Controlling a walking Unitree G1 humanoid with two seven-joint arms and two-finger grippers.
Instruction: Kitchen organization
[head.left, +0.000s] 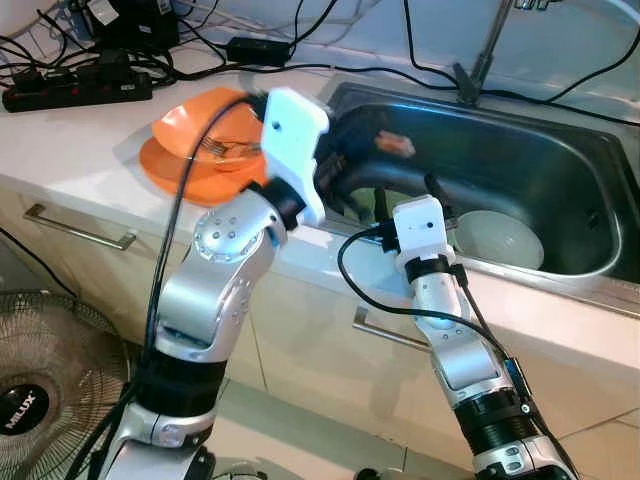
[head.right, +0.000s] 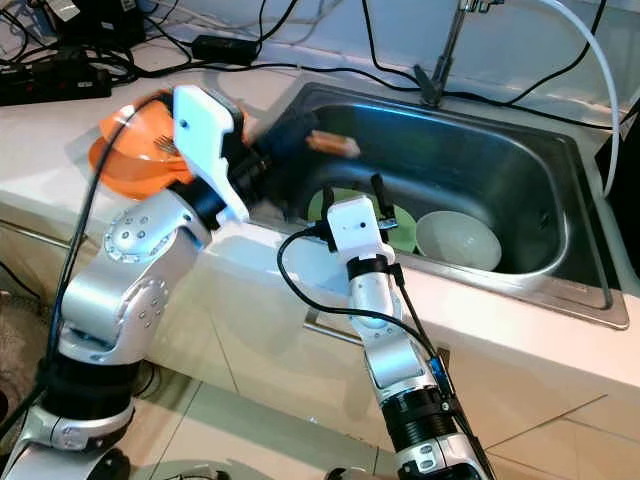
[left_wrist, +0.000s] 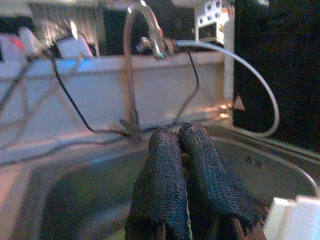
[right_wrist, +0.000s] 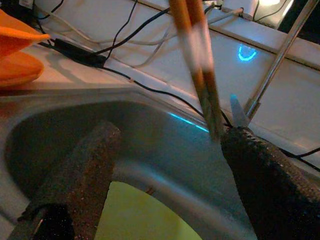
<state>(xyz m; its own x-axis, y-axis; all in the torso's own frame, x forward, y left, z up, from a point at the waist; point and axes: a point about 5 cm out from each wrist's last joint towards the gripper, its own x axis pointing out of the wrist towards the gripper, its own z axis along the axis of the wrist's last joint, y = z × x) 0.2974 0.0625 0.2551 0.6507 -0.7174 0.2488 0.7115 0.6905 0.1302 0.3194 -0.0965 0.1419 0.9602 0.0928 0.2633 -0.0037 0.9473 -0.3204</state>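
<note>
My left gripper (left_wrist: 179, 134) reaches over the left end of the steel sink (head.left: 560, 275), blurred, its fingers pressed shut on a pair of brown chopsticks (right_wrist: 200, 65) with a white band. The chopsticks' end (head.left: 395, 145) sticks out above the basin. My right gripper (right_wrist: 172, 136) is open over the sink, well above a green plate (head.right: 402, 216), and the chopsticks hang close to one of its fingers (right_wrist: 265, 175). A white bowl (head.left: 498, 238) lies in the sink to the right of the plate. Stacked orange bowls (head.left: 195, 140) with a metal utensil in them stand on the counter, left of the sink.
A faucet (head.left: 482, 45) rises behind the sink. Black cables and a power strip (head.left: 75, 90) lie along the back of the white counter. Drawer handles (head.left: 80, 228) run below the counter edge. A fan (head.left: 40, 370) stands on the floor at the left.
</note>
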